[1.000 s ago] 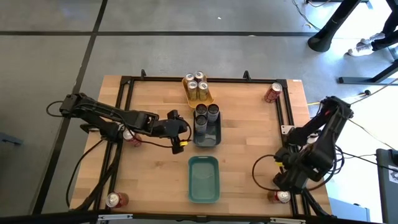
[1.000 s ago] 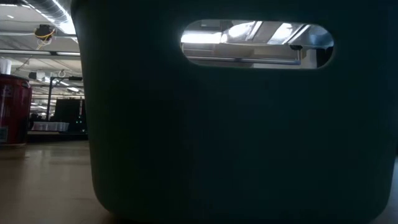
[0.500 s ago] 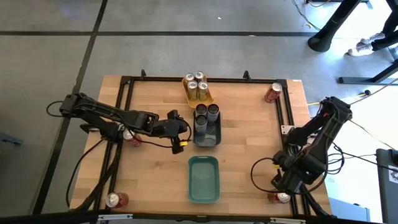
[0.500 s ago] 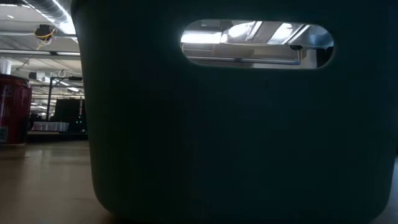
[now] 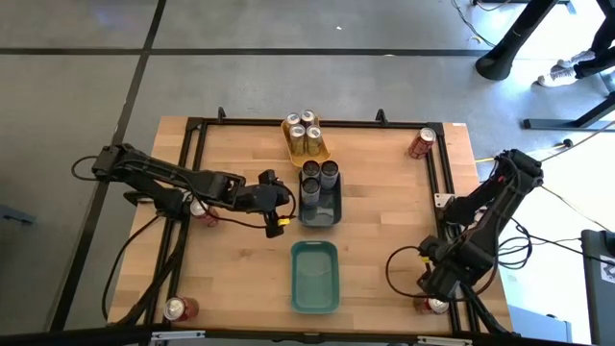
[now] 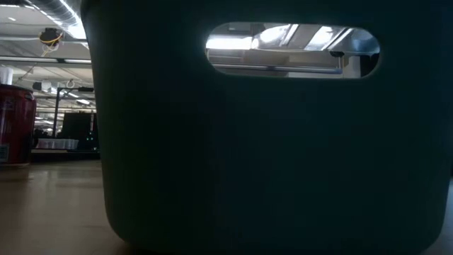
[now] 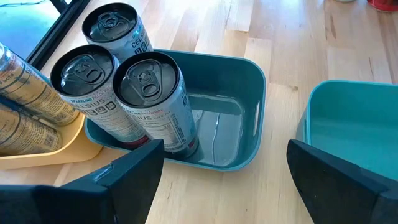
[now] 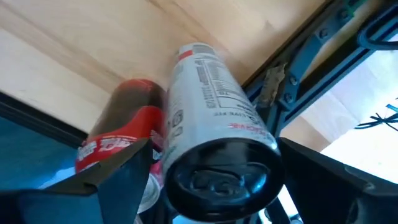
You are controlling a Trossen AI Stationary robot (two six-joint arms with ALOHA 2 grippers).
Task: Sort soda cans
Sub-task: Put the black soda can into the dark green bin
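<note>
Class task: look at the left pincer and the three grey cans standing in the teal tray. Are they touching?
Apart. The left wrist view shows the open left pincer short of the grey cans, with bare wood and the tray rim between.

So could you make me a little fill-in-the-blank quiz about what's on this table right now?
1. The yellow tray holds ___ gold cans.
2. The dark grey cans stand in a ___ tray.
3. The teal tray nearest the table's front edge is ___.
4. The right gripper has a can with a ___ label between its jaws.

Missing words: four; teal; empty; white
</note>
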